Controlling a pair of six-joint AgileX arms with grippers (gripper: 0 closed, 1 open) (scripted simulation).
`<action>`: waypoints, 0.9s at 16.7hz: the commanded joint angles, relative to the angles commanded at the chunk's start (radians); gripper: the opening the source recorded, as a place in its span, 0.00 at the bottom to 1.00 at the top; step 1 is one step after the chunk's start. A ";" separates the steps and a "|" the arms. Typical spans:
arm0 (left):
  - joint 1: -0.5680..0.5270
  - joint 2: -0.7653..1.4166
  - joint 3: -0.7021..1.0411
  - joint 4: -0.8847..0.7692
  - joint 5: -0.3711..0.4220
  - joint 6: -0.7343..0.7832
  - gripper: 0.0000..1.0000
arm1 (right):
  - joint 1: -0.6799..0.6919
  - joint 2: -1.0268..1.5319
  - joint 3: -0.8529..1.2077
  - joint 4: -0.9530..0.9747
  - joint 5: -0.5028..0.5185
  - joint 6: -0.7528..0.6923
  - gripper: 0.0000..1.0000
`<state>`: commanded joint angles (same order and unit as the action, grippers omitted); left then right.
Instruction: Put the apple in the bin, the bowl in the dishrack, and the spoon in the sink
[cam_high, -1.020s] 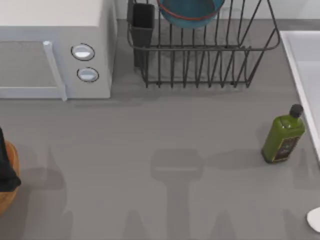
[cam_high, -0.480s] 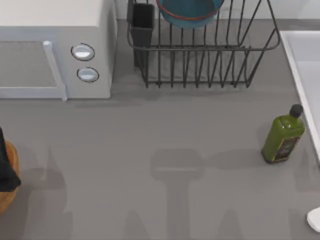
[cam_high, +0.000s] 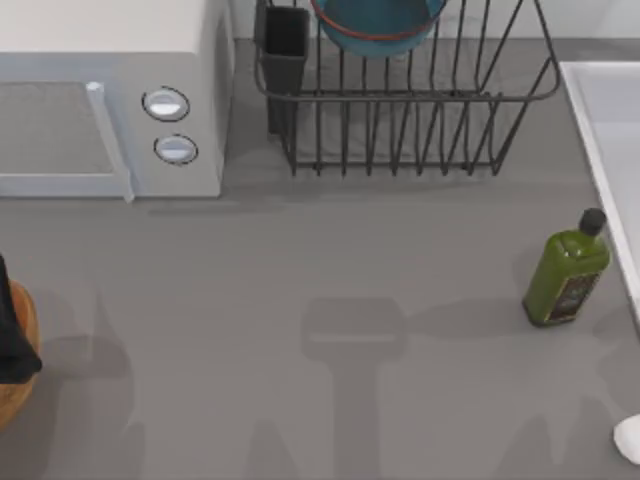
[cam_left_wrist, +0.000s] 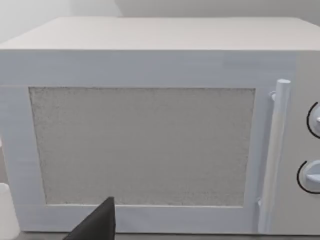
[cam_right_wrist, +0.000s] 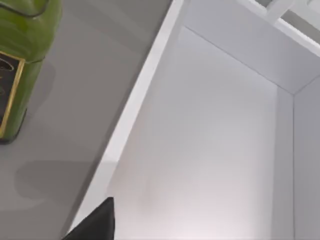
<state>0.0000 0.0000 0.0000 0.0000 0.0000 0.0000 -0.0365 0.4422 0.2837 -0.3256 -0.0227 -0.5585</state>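
Observation:
The teal-blue bowl (cam_high: 378, 22) with a reddish rim rests in the black wire dishrack (cam_high: 400, 110) at the back of the table. The spoon's white rounded end (cam_high: 630, 438) shows at the table's near right edge; what holds it is hidden. The pale sink (cam_high: 612, 130) runs along the right side, and the right wrist view looks into its basin (cam_right_wrist: 210, 150) past a dark part of my right gripper (cam_right_wrist: 97, 224). A black part of my left gripper (cam_high: 8, 335) hangs over the orange-brown bin (cam_high: 14, 392) at the left edge. The apple is hidden.
A white microwave (cam_high: 100, 100) with two round knobs stands at the back left and faces the left wrist camera (cam_left_wrist: 150, 145). A green oil bottle (cam_high: 566, 272) stands just left of the sink's rim (cam_right_wrist: 135, 105). The dishrack's dark cutlery cup (cam_high: 286, 50) sits beside the microwave.
The arm shadows on the table at the lower right have shifted a little. The spoon's white end has not moved. The left arm and bowl have not moved.

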 joint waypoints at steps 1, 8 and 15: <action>0.000 0.000 0.000 0.000 0.000 0.000 1.00 | -0.005 0.052 0.037 -0.033 -0.001 -0.100 1.00; 0.000 0.000 0.000 0.000 0.000 0.000 1.00 | -0.049 0.397 0.248 -0.295 0.008 -0.597 1.00; 0.000 0.000 0.000 0.000 0.000 0.000 1.00 | -0.102 0.752 0.509 -0.543 0.006 -1.175 1.00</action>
<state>0.0000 0.0000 0.0000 0.0000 0.0000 0.0000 -0.1385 1.1942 0.7931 -0.8690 -0.0170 -1.7332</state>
